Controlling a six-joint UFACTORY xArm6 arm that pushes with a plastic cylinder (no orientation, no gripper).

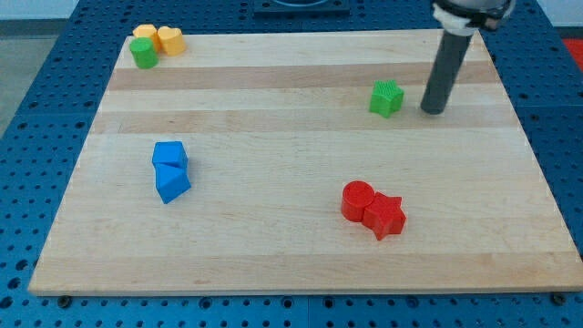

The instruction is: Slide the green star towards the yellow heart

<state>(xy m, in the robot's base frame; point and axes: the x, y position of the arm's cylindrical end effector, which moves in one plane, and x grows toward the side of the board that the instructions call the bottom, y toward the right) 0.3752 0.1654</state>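
Nearest the view's bottom sit two red blocks touching each other: a red cylinder (357, 199) and a red star (385, 216). Over on the view's left, a little farther up, two blue blocks (170, 170) are pressed together, one just above the other; their shapes are hard to call. Farther up again, toward the view's right, is the green star (386, 97), alone on bare wood. Just to its right, close but seemingly not touching, stands the rod with my tip (434, 111) down on the wooden board (291, 264). There is no claw here to open or close, only the plain rod end.

At the far top-left corner the yellow heart (169, 39) sits tight against an orange block (144, 33) and a second green block (143, 53), all close to the board's edge.

The star looks small, light and rigid, likely to slide easily on smooth wood but to spin if nudged on one of its points. A push from its right side, through the middle, seems best. The lane leftward along the upper board is open; the worry is the crowded corner and the edge behind the heart.
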